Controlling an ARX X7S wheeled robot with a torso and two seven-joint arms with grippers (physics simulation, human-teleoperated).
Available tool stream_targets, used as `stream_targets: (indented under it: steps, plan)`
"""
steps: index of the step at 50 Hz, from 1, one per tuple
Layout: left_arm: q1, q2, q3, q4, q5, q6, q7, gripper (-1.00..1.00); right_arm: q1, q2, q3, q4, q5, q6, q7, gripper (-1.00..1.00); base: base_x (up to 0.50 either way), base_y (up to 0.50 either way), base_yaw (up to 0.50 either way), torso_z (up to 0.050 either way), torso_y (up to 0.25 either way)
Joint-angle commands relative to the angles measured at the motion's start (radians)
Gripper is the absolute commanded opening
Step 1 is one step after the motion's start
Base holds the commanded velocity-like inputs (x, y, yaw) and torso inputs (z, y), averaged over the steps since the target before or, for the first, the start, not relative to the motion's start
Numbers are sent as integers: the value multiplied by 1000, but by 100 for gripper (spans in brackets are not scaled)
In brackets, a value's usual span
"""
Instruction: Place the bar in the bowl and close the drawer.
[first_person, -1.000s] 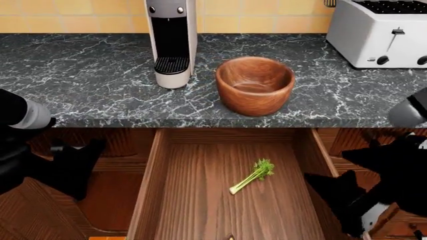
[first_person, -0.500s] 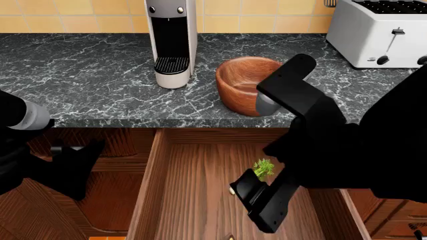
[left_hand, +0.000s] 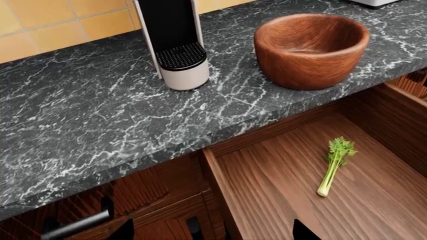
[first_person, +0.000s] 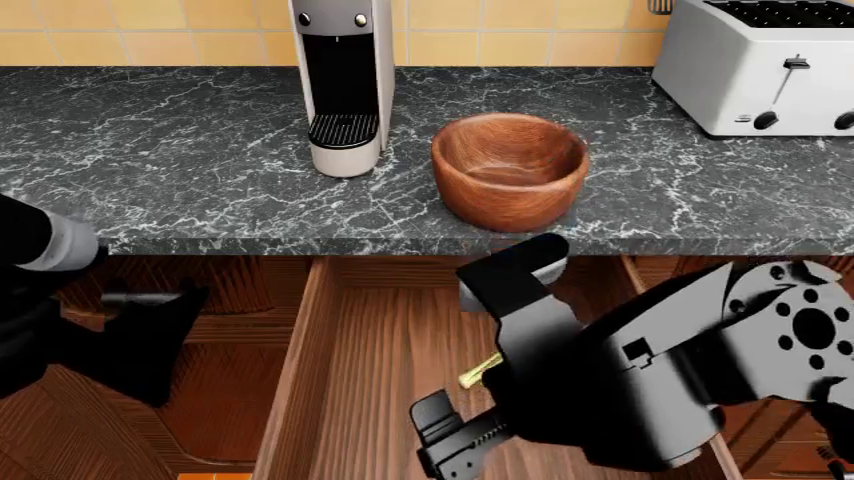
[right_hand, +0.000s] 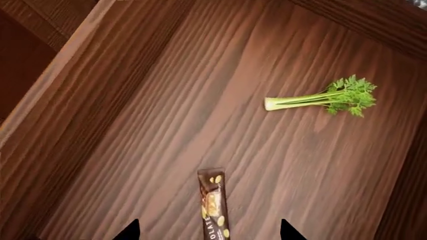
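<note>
Over drawer (right_hand: 133, 125) floor, right gripper (right_hand: 208, 231) jaws spread (seemingly empty) above bar (right_hand: 213, 210); left unclear

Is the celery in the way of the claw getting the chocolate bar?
No. The celery lies off to one side on the drawer floor, apart from the bar. Only bare wood shows between the right claw and the bar.

Right arm (first_person: 641, 370) reaching low across front, jaws apart; left arm (first_person: 67, 320) held back.
</note>
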Motion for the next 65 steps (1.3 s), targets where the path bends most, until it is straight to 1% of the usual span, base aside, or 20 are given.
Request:
stream_targets:
  steps: [1,26,38,52,65]
  plan:
    - [48,-10,-28,4,22,19,21,100,-70,-43,-82,19,-79,-34,26,100,0,0,0,0,0]
    - [166,-24,-107,7,66,53,69,100,-159,-120,-154,152,-178,1,-68,100,0,0,0,0,0]
    - [179,-21,-120,7,72,52,77,100,-180,-146,-182,212,-215,20,-105,100,0,0,0,0,0]
    - [231,-21,-162,10,81,61,87,100,-225,-174,-213,273,-270,30,-158,100,0,0,0,0,0]
    - [254,-11,-175,8,96,57,94,100,-246,-191,-236,322,-319,37,-193,100,0,0,0,0,0]
